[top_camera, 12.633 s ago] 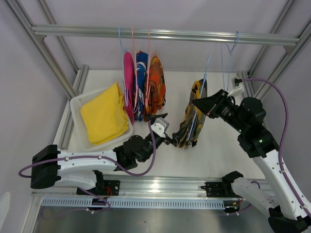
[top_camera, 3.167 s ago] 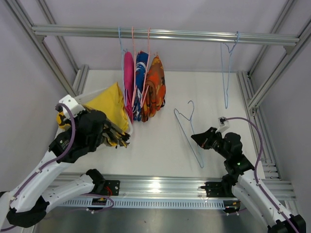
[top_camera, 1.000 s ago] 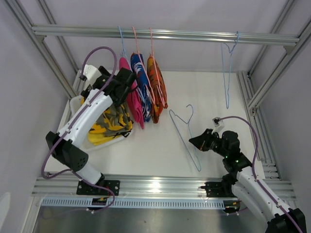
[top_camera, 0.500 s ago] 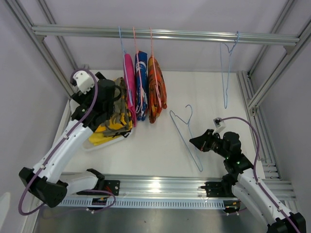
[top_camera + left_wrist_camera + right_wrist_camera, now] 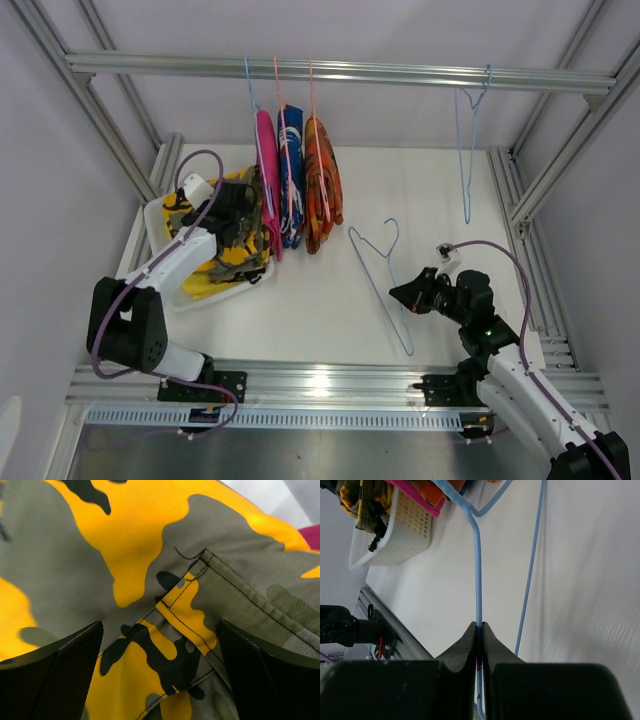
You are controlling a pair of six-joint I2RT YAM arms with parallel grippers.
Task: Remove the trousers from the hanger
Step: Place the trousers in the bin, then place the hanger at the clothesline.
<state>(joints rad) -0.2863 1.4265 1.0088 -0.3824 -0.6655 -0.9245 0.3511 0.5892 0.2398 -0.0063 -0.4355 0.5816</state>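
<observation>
The yellow-and-dark camouflage trousers (image 5: 238,248) lie in the white basket (image 5: 152,222) on top of the plain yellow pair (image 5: 203,287). My left gripper (image 5: 238,208) is open just above the camouflage cloth (image 5: 165,580), with its fingers (image 5: 50,680) wide apart in the left wrist view. The magenta pink (image 5: 265,170), blue-and-white (image 5: 292,170) and orange camouflage (image 5: 322,170) trousers hang on hangers from the top rail. My right gripper (image 5: 402,297) is shut on the wire of a bare blue hanger (image 5: 385,275) low over the table, which also shows in the right wrist view (image 5: 479,580).
A second bare blue hanger (image 5: 467,150) hangs on the rail (image 5: 400,74) at the right. Frame posts slant down on both sides. The basket also shows in the right wrist view (image 5: 402,530).
My left arm has come down from beside the hanging pink trousers to the basket, over the camouflage pair. The hanging trousers have stopped swinging. The right arm has barely moved.
</observation>
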